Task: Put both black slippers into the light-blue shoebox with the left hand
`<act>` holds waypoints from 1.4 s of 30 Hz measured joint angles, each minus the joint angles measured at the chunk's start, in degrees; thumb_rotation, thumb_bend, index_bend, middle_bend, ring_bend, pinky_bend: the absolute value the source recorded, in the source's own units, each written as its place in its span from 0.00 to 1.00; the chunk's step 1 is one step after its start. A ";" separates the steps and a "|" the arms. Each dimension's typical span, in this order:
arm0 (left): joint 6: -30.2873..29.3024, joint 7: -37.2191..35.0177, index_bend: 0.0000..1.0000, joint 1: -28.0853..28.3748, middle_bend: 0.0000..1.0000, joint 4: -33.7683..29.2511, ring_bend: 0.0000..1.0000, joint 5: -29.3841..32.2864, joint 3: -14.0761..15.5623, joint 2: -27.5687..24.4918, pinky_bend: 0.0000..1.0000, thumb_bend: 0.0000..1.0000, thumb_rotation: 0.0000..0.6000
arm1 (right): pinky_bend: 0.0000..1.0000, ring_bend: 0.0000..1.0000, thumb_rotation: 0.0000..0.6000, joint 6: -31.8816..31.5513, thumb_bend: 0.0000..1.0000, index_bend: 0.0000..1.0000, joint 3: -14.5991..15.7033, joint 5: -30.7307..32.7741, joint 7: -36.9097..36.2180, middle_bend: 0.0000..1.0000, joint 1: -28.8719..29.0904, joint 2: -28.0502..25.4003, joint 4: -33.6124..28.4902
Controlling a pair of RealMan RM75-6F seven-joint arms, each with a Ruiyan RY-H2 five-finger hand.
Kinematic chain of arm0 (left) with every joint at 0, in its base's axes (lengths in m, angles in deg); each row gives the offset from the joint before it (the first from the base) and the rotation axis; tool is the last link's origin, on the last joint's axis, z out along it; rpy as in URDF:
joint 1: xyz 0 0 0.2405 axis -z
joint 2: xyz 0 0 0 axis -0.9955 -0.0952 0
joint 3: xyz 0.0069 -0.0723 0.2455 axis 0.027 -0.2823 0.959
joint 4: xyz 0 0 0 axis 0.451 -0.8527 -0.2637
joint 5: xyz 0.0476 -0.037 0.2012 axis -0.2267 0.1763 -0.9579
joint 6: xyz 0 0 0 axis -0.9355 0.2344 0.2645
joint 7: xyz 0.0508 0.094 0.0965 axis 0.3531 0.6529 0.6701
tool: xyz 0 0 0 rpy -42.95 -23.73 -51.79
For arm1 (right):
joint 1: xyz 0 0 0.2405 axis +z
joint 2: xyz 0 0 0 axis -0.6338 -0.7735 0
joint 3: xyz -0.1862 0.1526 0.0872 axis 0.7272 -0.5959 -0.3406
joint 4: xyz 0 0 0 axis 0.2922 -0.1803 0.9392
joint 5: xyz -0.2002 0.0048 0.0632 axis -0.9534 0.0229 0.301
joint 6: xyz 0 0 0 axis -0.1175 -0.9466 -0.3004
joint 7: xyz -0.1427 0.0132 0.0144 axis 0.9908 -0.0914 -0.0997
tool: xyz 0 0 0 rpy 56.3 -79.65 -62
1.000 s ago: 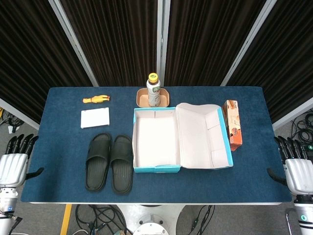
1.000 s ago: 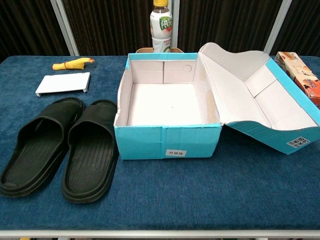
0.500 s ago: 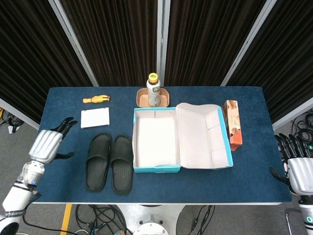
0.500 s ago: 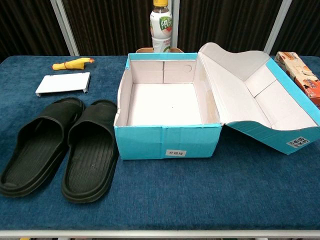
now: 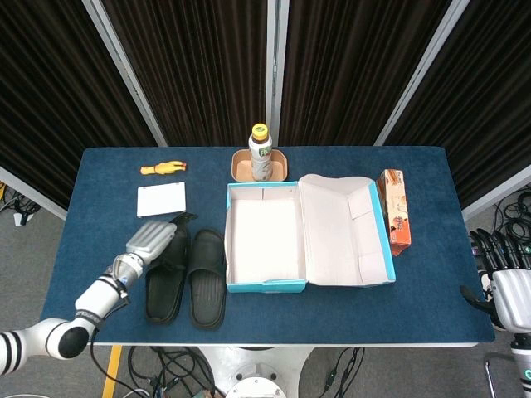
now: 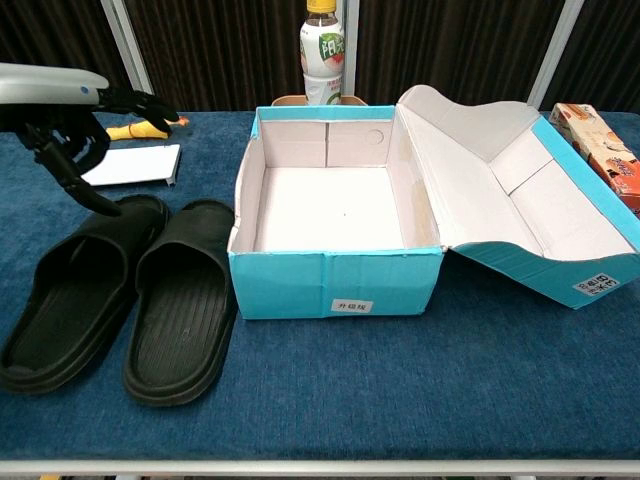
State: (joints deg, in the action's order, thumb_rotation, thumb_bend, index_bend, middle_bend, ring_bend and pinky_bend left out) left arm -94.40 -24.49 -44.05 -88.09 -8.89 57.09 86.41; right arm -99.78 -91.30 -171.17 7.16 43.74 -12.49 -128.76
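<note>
While the two black slippers (image 6: 115, 295) lie side by side at the lower left of the chest view, soles down and toes pointing away from the camera, neither is held; the left slipper (image 5: 167, 274) and the right slipper (image 5: 207, 277) touch along their inner edges, and the right one lies just beside the near left wall of the light-blue shoebox (image 6: 335, 283). At the lower right corner of the head view the right hand (image 5: 508, 286) hangs off the edge of the blue table (image 5: 415, 307), fingers apart and holding nothing. Above the toe end of the left slipper hovers the left hand (image 5: 153, 240), silver back upward, its dark fingers (image 6: 70, 160) spread and curling downward (in the chest view one fingertip reaches close to the slipper's upper, though contact cannot be made out); it grips nothing. The shoebox stands at the middle of the frame with its white inside bare and its lid (image 5: 344, 240) folded open to the right. Right of the lid lies an orange carton (image 5: 395, 209) on its side. Behind the slippers, at the upper left, a flat white box (image 5: 161, 199) rests on the cloth; beyond it lies a small yellow toy (image 5: 163, 168). Behind the shoebox a bottle (image 5: 260, 153) with a yellow cap stands upright in a tan holder (image 5: 241, 167).
</note>
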 measured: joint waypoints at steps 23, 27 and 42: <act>2.79 3.74 0.06 10.22 0.04 9.12 0.68 19.68 4.49 11.29 0.82 0.00 1.00 | 0.03 0.00 1.00 1.01 0.08 0.00 0.12 0.98 -2.86 0.08 0.19 0.43 2.33; 3.70 3.28 0.06 11.49 0.04 11.66 0.69 21.39 5.04 12.81 0.82 0.00 1.00 | 0.03 0.00 1.00 1.11 0.08 0.00 -0.01 1.54 -3.05 0.08 0.13 0.52 2.55; -0.05 0.76 0.49 10.98 0.48 15.01 0.87 23.03 5.54 16.57 0.86 0.00 1.00 | 0.04 0.00 1.00 2.31 0.09 0.00 -0.42 2.53 -3.64 0.08 0.70 0.69 2.78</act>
State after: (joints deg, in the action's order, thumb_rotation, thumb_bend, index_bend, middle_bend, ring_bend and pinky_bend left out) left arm -94.45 -23.74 -33.06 -73.08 14.14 62.63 102.98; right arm -97.47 -91.72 -168.64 3.53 44.45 -11.79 -125.98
